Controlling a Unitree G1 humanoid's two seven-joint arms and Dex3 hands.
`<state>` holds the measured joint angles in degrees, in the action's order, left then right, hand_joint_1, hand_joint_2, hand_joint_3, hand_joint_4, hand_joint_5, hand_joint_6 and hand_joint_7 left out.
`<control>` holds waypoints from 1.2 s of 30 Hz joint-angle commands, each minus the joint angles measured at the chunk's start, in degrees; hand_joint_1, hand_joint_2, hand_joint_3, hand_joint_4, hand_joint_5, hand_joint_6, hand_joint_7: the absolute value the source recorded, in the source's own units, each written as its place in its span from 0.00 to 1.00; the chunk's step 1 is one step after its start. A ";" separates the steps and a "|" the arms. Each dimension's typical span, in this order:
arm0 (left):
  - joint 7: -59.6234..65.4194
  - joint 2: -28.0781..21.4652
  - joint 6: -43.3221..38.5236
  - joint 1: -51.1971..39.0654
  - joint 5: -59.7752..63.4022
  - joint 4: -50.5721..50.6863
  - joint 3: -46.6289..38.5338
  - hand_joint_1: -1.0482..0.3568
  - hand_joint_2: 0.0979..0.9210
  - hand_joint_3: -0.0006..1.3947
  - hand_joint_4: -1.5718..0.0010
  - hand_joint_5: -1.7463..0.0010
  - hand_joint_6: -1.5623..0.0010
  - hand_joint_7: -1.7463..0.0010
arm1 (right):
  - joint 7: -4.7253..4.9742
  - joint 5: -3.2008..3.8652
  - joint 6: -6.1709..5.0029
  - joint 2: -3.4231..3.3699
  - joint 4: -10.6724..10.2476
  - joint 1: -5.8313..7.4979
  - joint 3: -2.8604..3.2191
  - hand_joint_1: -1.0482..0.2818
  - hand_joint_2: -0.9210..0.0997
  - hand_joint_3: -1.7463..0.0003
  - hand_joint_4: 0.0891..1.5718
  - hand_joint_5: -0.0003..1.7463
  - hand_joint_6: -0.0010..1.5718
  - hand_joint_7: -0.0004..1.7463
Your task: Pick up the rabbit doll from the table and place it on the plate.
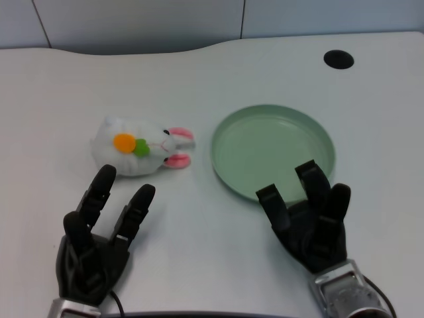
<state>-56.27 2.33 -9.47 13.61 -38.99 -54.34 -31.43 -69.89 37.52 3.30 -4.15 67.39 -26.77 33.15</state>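
White rabbit doll (140, 149) lying sideways on the surface (59, 86) left of centre, untouched, left hand (99, 238) just below with fingers apart and empty, green plate (273, 151) beside — could nudge soft plush away or snag only an ear.

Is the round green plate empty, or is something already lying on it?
Empty. The round green plate shows only its bare inside; the white rabbit doll lies on the table to its left.

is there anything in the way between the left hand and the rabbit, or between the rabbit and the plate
Nothing visible. Only bare table lies between the left hand and the rabbit doll, and between the doll and the green plate to its right.
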 commanded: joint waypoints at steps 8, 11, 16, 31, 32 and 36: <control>1.90 -0.46 0.94 -5.16 0.61 -2.49 -0.71 0.21 1.00 0.25 0.66 0.70 0.60 0.99 | 0.27 0.08 0.26 -0.52 1.00 3.37 0.38 0.42 0.05 0.99 0.59 1.00 0.51 1.00; 2.14 -0.56 0.98 -4.74 0.54 -2.65 -0.82 0.21 1.00 0.24 0.66 0.70 0.61 0.99 | 1.17 -0.48 -0.35 -0.46 0.94 3.32 0.01 0.40 0.04 0.99 0.59 1.00 0.51 1.00; 2.92 -0.40 0.66 -4.80 0.87 -2.09 -0.61 0.22 1.00 0.25 0.68 0.69 0.63 1.00 | 0.23 -0.30 0.65 -0.24 1.17 2.94 -0.09 0.42 0.04 0.99 0.60 1.00 0.52 1.00; 2.60 -0.89 1.37 -4.43 0.77 -2.59 -0.66 0.23 1.00 0.25 0.69 0.67 0.63 0.99 | 1.17 0.02 -0.72 -0.92 1.00 3.02 0.28 0.42 0.05 0.99 0.60 1.00 0.52 1.00; 2.62 -0.88 1.23 -4.34 0.83 -2.68 -0.64 0.23 1.00 0.25 0.69 0.67 0.63 0.99 | 1.11 -0.11 -0.90 -0.79 1.10 2.95 0.15 0.41 0.05 0.99 0.60 1.00 0.52 1.00; 2.47 -0.98 -2.23 -4.15 2.03 -2.44 -0.17 0.23 1.00 0.25 0.70 0.66 0.63 0.99 | 1.77 -0.14 -1.04 -0.71 1.15 2.70 0.12 0.41 0.05 0.99 0.60 1.00 0.52 1.00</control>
<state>-55.69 2.15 -10.25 13.37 -38.47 -54.25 -31.31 -68.40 37.56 2.20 -4.62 67.06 -26.38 33.05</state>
